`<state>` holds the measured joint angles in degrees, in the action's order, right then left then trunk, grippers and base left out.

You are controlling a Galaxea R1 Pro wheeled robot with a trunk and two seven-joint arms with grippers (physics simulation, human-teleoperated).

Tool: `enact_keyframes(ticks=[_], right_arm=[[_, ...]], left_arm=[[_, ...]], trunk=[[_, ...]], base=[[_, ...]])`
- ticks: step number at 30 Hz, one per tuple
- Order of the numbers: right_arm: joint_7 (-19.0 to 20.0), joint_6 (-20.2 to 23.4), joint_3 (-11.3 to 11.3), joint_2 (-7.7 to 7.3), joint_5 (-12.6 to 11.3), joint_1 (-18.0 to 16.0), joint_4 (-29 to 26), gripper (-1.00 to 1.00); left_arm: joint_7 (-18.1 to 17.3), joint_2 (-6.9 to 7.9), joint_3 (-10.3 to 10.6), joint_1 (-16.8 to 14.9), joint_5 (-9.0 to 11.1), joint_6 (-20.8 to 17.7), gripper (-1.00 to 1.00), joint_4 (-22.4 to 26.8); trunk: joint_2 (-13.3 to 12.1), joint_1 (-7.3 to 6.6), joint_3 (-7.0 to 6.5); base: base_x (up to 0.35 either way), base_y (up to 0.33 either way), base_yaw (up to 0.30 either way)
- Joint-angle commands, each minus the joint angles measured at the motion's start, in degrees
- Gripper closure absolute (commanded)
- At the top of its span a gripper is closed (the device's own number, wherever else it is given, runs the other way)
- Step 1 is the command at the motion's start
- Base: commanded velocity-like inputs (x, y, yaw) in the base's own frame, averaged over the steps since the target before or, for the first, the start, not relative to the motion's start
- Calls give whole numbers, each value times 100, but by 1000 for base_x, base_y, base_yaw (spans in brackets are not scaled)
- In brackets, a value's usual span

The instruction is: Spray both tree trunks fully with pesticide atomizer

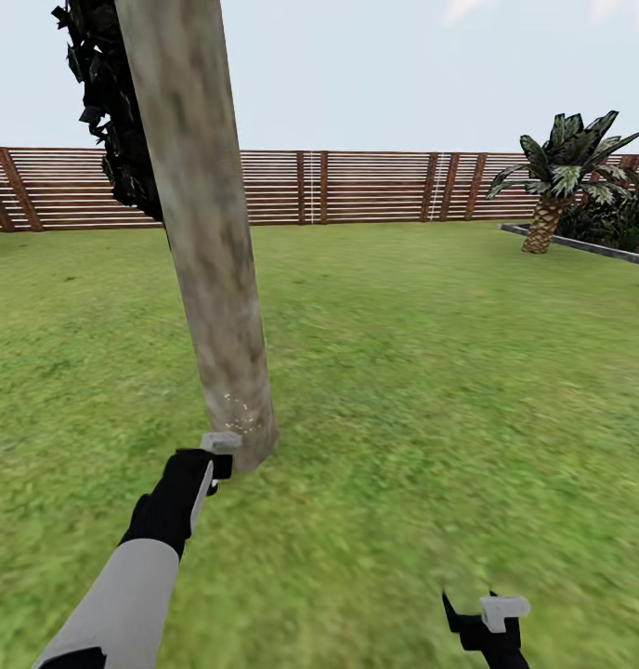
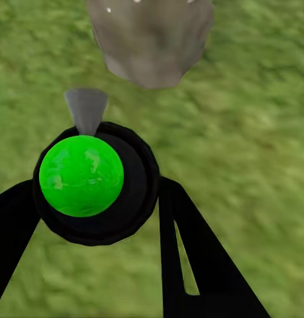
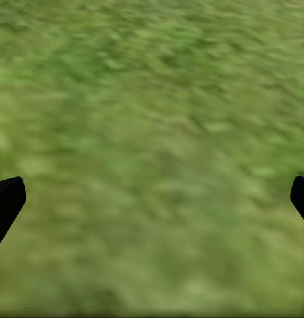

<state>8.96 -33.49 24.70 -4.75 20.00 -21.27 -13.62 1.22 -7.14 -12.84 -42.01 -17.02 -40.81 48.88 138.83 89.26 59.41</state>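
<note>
A thick, mottled grey-beige tree trunk (image 1: 208, 260) leans up from the lawn right in front of me. My left gripper (image 1: 217, 457) is low at its foot, almost touching it. In the left wrist view the left gripper (image 2: 99, 225) is shut on the pesticide atomizer (image 2: 95, 182), a black round bottle seen from above with a bright green ball on top. Its grey nozzle (image 2: 87, 109) points at the trunk's base (image 2: 152, 46). A few pale specks (image 1: 241, 409) dot the bark low down. My right gripper (image 1: 477, 621) hangs open over grass, fingertips (image 3: 6, 199) far apart.
Green lawn (image 1: 431, 353) spreads all around. A brown slatted fence (image 1: 375, 186) closes the back. A black-leaved tree (image 1: 106, 102) stands behind the trunk. At the far right a palm (image 1: 556, 181) grows by a grey raised border (image 1: 589, 246).
</note>
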Motion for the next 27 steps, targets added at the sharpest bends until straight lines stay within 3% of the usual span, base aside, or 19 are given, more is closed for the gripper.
enact_keyframes(ticks=[1,5,8,12,15,20,22,23,24,27], right_arm=[[0,0,0,0,1,0,3,-100],[0,0,0,1,3,0,8,-100],[0,0,0,0,3,0,9,-100],[0,0,0,0,1,0,9,-100],[0,0,0,0,0,0,9,-100],[0,0,0,0,2,0,9,-100],[0,0,0,1,2,0,9,-100],[0,0,0,0,3,0,9,-100],[0,0,0,0,3,0,9,-100],[0,0,0,0,2,0,9,-100]], left_arm=[[-3,17,-3,0,1,-30,100,35],[-7,200,-9,0,9,-96,100,204],[-11,125,3,0,31,-100,100,223],[-16,-67,275,0,36,-123,100,247],[-39,-87,455,0,63,-617,100,607],[-54,6,444,0,58,-852,100,866],[-58,91,426,0,54,-864,100,879],[-60,231,411,6,86,-867,100,878],[-60,275,410,8,133,-867,100,881],[-60,260,432,9,201,-874,100,896]], trunk=[[0,0,0],[0,0,0],[0,0,0],[0,0,0],[0,0,0],[0,0,0],[0,0,0],[0,0,0],[0,0,0],[0,0,0]], base=[[-2,0,0],[0,0,0],[0,0,0],[0,0,0],[0,0,0],[0,0,0],[0,0,0],[0,0,0],[0,0,0],[0,0,0]])
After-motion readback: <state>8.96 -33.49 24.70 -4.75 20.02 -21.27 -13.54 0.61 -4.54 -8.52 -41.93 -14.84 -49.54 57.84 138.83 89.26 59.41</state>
